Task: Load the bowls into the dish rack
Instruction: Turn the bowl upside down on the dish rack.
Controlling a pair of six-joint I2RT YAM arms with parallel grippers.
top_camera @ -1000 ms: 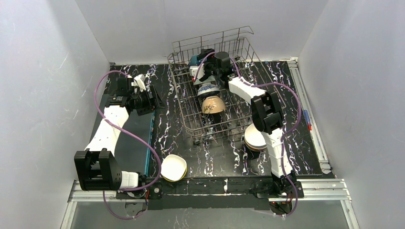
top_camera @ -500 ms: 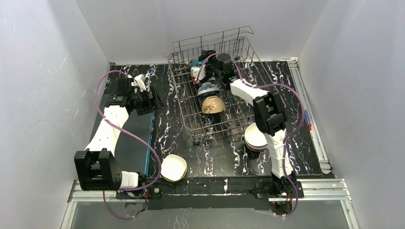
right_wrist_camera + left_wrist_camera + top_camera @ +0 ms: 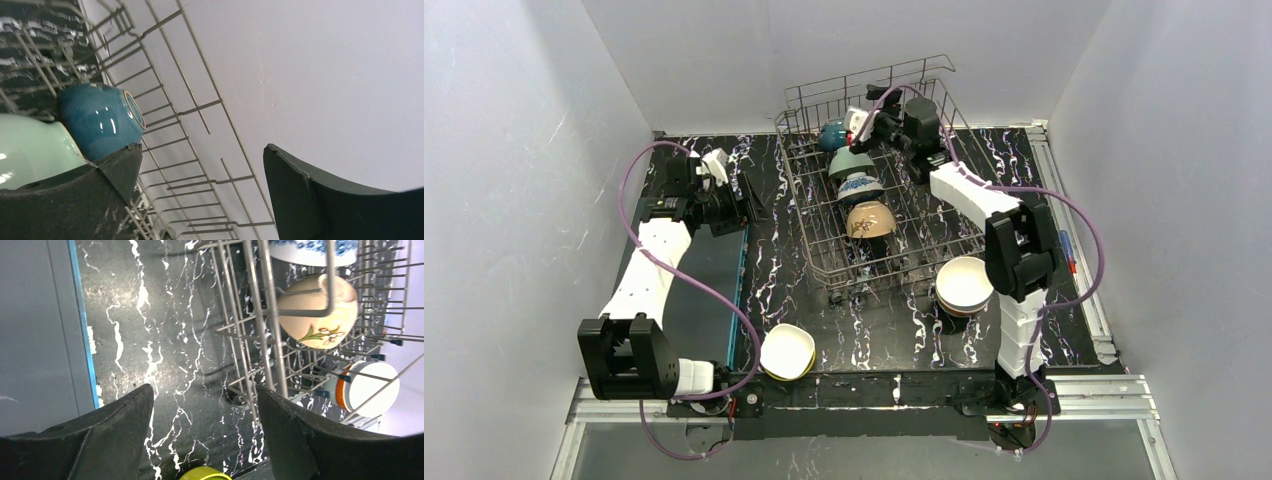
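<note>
The grey wire dish rack (image 3: 796, 180) stands at the far middle of the table. A row of bowls stands in it: teal-blue (image 3: 831, 133), mint (image 3: 852, 162), blue-patterned white (image 3: 860, 187) and tan (image 3: 870, 220). My right gripper (image 3: 871, 118) is open and empty above the rack's far side, beside the teal-blue bowl (image 3: 100, 120) and the mint bowl (image 3: 30, 150). My left gripper (image 3: 749, 205) is open and empty, left of the rack. A stack topped by a white bowl (image 3: 964, 285) sits right of the rack's front. A yellow-green bowl (image 3: 787, 350) sits near the front edge.
A grey mat with a blue edge (image 3: 704, 290) lies along the left side under the left arm. White walls close in the table on three sides. In the left wrist view the tan bowl (image 3: 312, 315) and the orange-banded stack (image 3: 365, 387) show through the rack wires (image 3: 250, 315).
My right gripper has drawn up and back to the right, off the mint bowl, which now stands uncovered in the rack. The left arm has hardly moved.
</note>
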